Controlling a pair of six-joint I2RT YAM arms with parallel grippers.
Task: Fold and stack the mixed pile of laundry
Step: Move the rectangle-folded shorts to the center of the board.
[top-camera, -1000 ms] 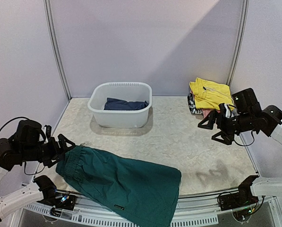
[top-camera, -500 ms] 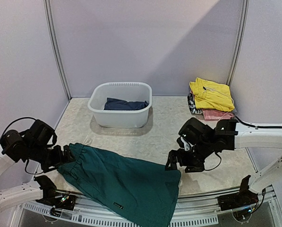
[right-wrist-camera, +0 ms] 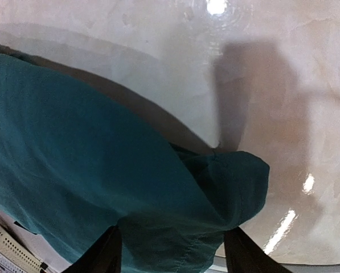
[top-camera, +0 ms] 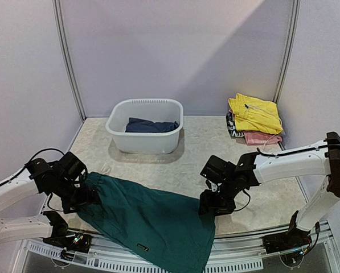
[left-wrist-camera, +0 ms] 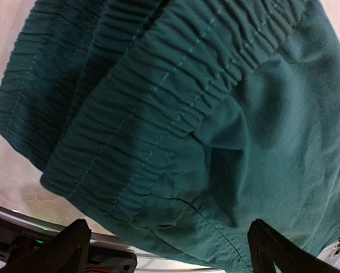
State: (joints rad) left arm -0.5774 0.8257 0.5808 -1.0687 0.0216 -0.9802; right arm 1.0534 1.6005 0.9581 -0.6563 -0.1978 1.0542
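Note:
The dark teal shorts (top-camera: 147, 219) lie spread at the table's front, with one leg hanging over the front edge. My left gripper (top-camera: 85, 194) is open over the gathered waistband (left-wrist-camera: 158, 96) at the shorts' left end, and cloth lies between its fingers (left-wrist-camera: 73, 244). My right gripper (top-camera: 209, 203) is open over the shorts' right corner (right-wrist-camera: 238, 182), with its fingers (right-wrist-camera: 104, 256) on either side of the folded-under hem. A navy garment (top-camera: 151, 125) lies in the white tub. The drawstring is barely visible by the waistband.
The white plastic tub (top-camera: 124, 139) stands at the back centre. A folded stack (top-camera: 254, 116) sits at the back right: a yellow piece on top, pink and patterned ones under it. The table's front rail (top-camera: 118, 264) runs under the hanging shorts. Bare marbled tabletop (right-wrist-camera: 158, 57) lies beyond the shorts.
My right arm swung from beside the back-right stack down to the shorts' right corner. My left gripper moved forward and down onto the waistband. The waistband bunched slightly.

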